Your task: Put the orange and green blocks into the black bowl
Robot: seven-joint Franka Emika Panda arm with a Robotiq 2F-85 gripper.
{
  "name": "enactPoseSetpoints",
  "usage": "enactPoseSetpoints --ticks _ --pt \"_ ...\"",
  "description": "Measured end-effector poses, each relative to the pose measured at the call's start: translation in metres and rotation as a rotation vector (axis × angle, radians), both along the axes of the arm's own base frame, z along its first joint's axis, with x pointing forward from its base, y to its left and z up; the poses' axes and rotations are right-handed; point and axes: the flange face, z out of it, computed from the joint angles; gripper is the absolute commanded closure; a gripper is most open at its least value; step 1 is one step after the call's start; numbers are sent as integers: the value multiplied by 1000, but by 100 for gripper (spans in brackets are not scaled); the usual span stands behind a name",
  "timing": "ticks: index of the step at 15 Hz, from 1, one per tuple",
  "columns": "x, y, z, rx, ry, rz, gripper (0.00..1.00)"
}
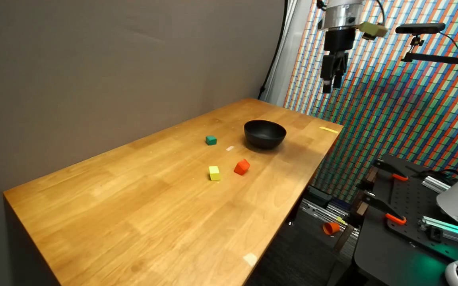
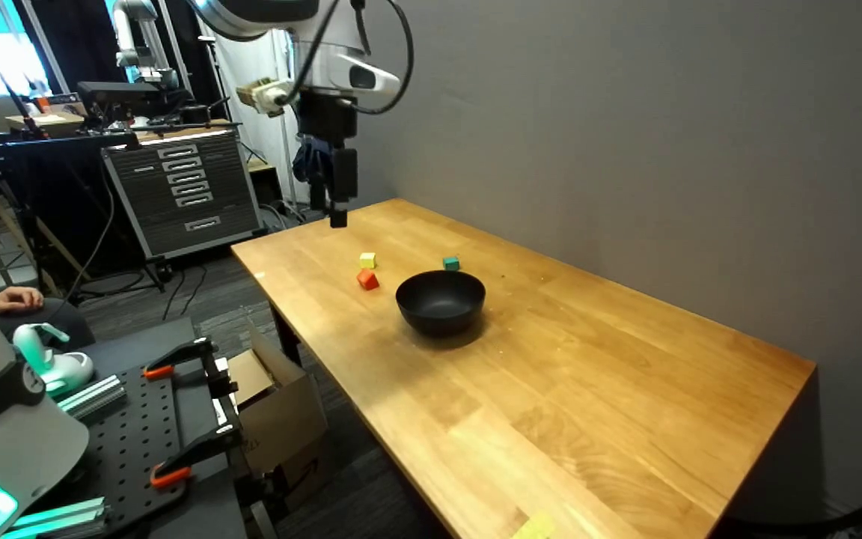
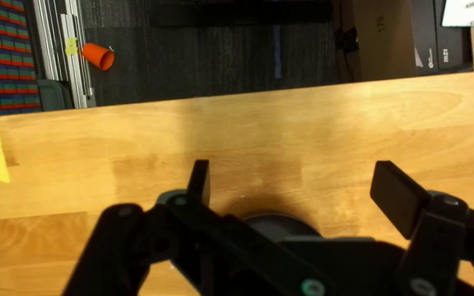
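I see a smooth, slightly shiny wood table [image 1: 153, 206], a dull black bowl [image 1: 265, 140], a brown cardboard box [image 2: 285, 427] and shiny metal bars [image 3: 76, 70].

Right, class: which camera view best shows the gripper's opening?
The wrist view: the gripper is close, its fingers plainly apart. Both exterior views show it farther off, fingers nearly in line, the gap hard to judge.

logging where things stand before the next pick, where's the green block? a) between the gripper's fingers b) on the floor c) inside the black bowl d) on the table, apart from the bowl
d: in an exterior view the green block rests on the table, with wood showing between it and the black bowl.
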Motion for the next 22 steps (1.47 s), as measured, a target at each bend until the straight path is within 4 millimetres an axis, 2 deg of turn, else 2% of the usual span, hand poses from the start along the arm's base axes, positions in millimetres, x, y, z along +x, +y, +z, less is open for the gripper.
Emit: enactPoseSetpoints --ticks 8,10,13,16,22 --pt "101 93 -120 40 150 171 0" --pt "121 115 -150 55 168 198 0" --pt "138 145 -187 73 188 232 0" --pt "148 163 -208 86 196 249 0" --pt "161 174 -227 136 217 218 0"
